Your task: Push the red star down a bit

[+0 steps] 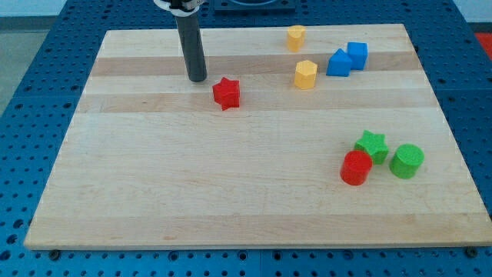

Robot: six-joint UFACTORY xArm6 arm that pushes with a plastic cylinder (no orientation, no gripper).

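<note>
The red star (pixel 227 93) lies on the wooden board (pixel 192 177), in the upper middle of the view. My tip (pixel 197 78) rests on the board just up and to the left of the star, a small gap apart from it. The dark rod rises from the tip to the view's top edge.
Two yellow blocks (pixel 296 37) (pixel 306 75) and two blue blocks (pixel 338 63) (pixel 357 55) sit at the upper right. A red cylinder (pixel 356 168), a green star (pixel 372 145) and a green cylinder (pixel 407 161) cluster at the lower right.
</note>
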